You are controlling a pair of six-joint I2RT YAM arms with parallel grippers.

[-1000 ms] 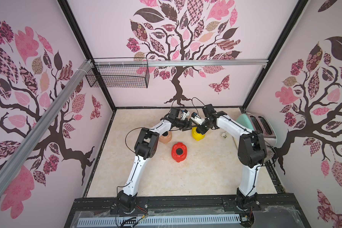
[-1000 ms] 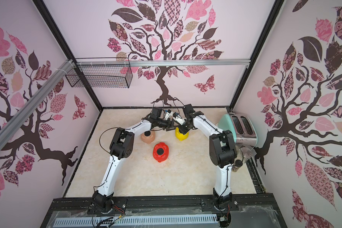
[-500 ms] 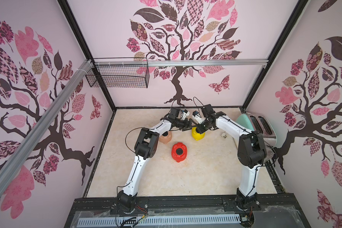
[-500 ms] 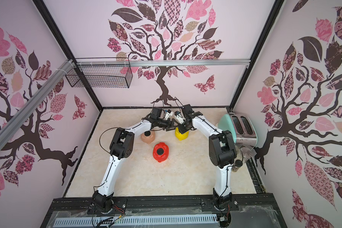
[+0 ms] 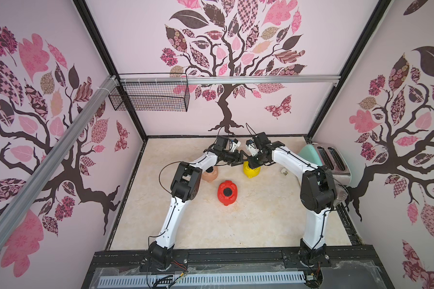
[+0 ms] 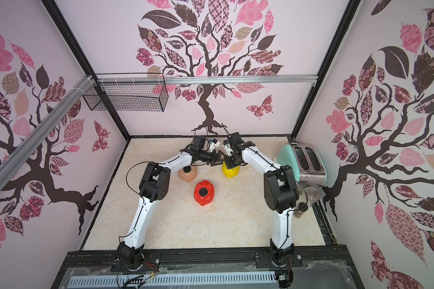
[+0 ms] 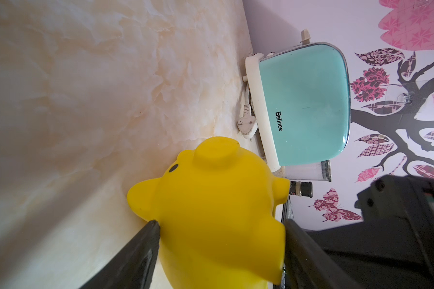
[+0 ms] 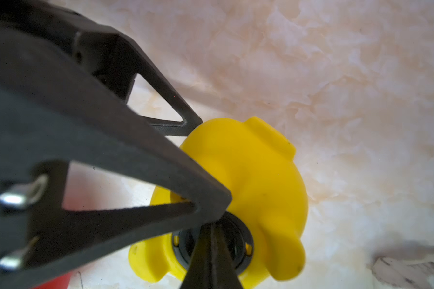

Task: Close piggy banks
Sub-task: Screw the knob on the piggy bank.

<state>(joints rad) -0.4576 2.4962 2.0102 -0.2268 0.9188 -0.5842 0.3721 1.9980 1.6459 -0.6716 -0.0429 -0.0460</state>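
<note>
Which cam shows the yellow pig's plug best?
Right wrist: the black plug sits in the belly hole of the yellow pig, partly behind the shut right gripper. Left wrist shows the pig's face and side, clamped by the left gripper; in both top views the grippers cover it.

Counter [image 5: 211, 225], contents.
- Rear centre: the rear piggy bank [image 5: 252, 172] lay belly up. The left gripper [image 7: 221, 225] straddled it from the left, and the right gripper [image 8: 212, 226] sat above it with its tips at the belly hole.
- Left of that, partly under the left arm [image 5: 203, 160], lay the left piggy bank [image 5: 211, 175].
- In front of and between those two lay the front piggy bank [image 5: 227, 194].
- Right edge: the toaster [image 5: 332, 160] stood there. Its plug [image 5: 283, 171] lay between it and the rear piggy bank.
- Above the rear left corner, a wire basket [image 5: 150, 97] hung on the rail [image 5: 236, 80].
</note>
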